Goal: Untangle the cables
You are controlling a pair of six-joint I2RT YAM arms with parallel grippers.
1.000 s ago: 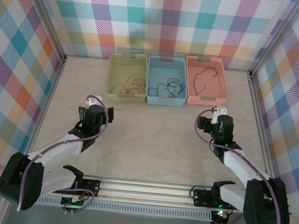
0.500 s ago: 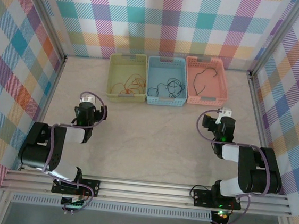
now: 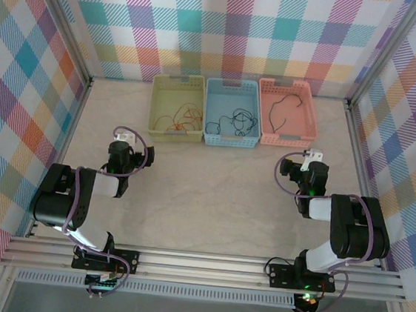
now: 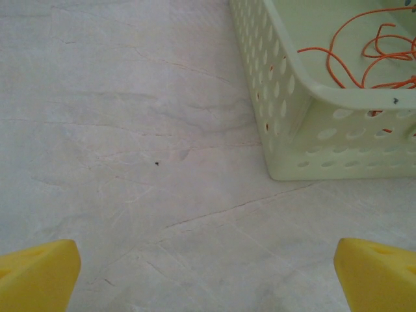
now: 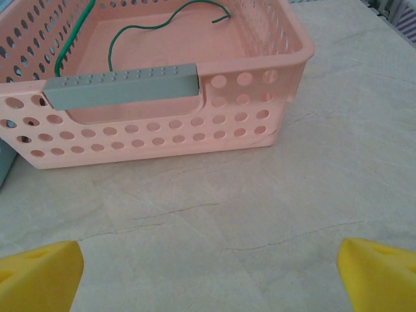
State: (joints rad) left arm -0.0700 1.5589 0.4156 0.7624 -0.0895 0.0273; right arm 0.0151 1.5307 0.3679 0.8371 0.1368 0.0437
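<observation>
Orange cable (image 4: 315, 50) cut off at frame edge, green cable (image 5: 140, 29) partly behind basket (image 5: 286, 58) wall, left hand (image 4: 208, 276), right hand (image 5: 208, 270) wide

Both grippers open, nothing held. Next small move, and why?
Probably none; park both arms. The orange cable lies in the yellow-green basket, the black cables in the blue basket, the green cable in the pink basket, apart, and left gripper and right gripper are open.
</observation>
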